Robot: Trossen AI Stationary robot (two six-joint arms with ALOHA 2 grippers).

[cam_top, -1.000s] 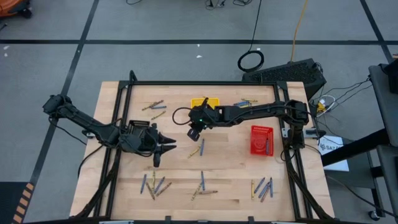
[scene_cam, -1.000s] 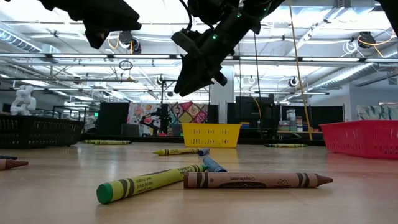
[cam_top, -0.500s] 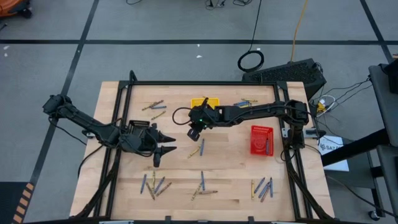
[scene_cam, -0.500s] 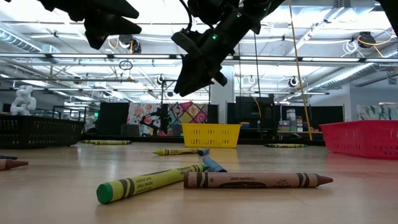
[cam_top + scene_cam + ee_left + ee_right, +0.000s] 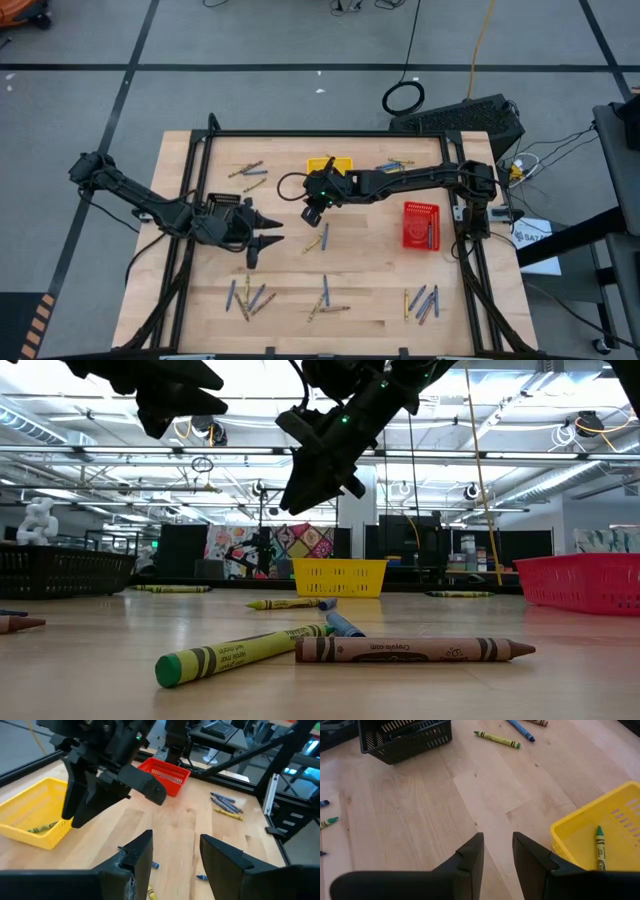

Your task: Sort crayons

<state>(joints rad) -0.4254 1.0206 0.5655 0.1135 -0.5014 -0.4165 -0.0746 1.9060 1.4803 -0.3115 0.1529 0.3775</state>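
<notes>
1. High view: overhead, facing straight down on the whole desk (image 5: 340, 280).
2. Low view: at desk-top height, facing level across it, close to the nearest crayons (image 5: 330, 647).
3. Wrist views: each looks past its own arm's fingers; both share the yellow tray (image 5: 30, 820) with the other views.

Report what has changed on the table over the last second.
Only the left gripper changed: its jaws spread a little wider, holding nothing. The right gripper hangs empty beside the yellow tray, unmoved. The crayons lie as before.
</notes>
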